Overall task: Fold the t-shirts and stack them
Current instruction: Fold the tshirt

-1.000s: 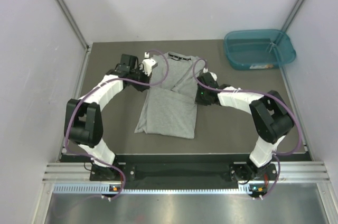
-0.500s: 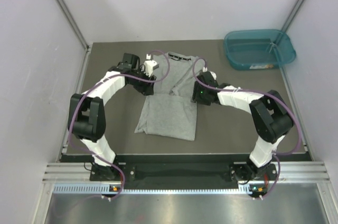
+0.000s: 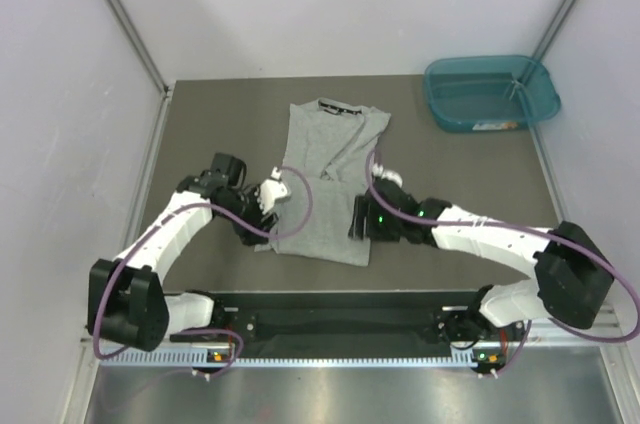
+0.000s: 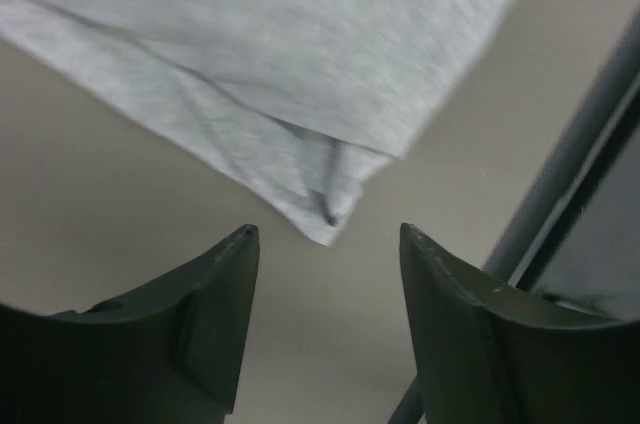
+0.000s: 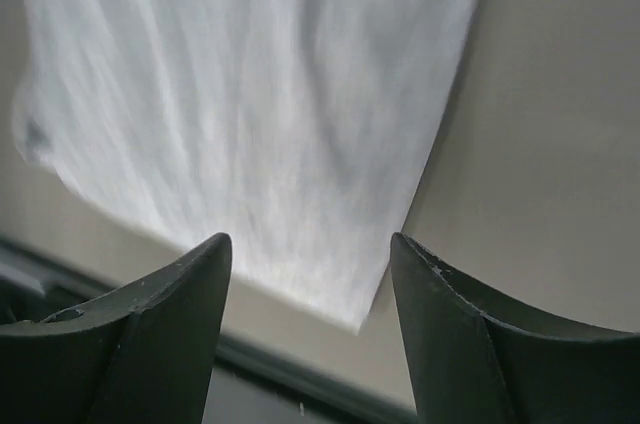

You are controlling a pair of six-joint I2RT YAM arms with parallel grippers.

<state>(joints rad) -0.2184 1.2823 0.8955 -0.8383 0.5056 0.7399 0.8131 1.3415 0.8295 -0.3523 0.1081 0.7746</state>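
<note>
Lying flat on the middle of the worktop (image 3: 200,124), the grey t-shirt (image 3: 325,174) has its black-labelled collar toward the far edge and its sleeves folded inward, so that it forms a narrow strip. The left hand (image 3: 268,199) hangs by the shirt's left edge, close to its near corner, fingers spread with nothing between them. Its wrist view shows that corner's doubled hem just ahead of the fingertips. The right hand (image 3: 357,224) is over the near right corner, likewise released; the cloth's corner shows between its parted fingers, unclamped. A teal tub (image 3: 490,94) stands in the far right corner, well apart from the shirt.
</note>
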